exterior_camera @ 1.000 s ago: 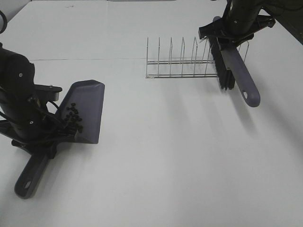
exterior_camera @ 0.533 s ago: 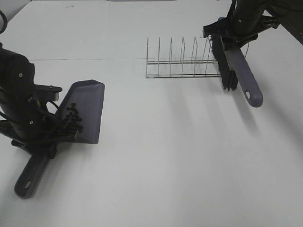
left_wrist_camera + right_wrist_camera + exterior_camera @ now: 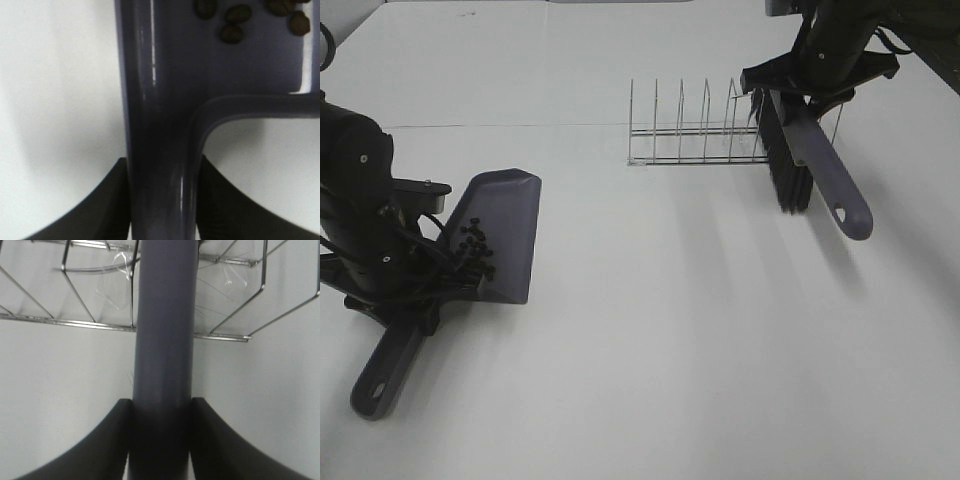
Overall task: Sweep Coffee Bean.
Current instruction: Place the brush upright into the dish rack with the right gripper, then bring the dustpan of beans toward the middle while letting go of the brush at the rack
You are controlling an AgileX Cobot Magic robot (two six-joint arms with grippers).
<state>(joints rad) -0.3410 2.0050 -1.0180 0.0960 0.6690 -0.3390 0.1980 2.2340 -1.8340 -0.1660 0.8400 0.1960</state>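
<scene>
The coffee bean (image 3: 473,245) cluster lies in the dustpan (image 3: 505,232) at frame left, whose handle the left gripper (image 3: 162,200) clamps; the right gripper (image 3: 161,435) clamps the brush (image 3: 790,150) (upper right). Tilting the pan could spill beans.

Right gripper (image 3: 161,440) clamps a smooth grey-purple plastic handle (image 3: 162,340) before a bare wire rack (image 3: 75,322) on white table (image 3: 60,380).

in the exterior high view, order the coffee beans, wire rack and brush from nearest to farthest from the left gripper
1. Coffee beans: in the dustpan that the left gripper holds, right beside it.
2. Wire rack: past the table's middle, toward the far side.
3. Brush: farthest, at the rack's right end, held by the right gripper.
</scene>
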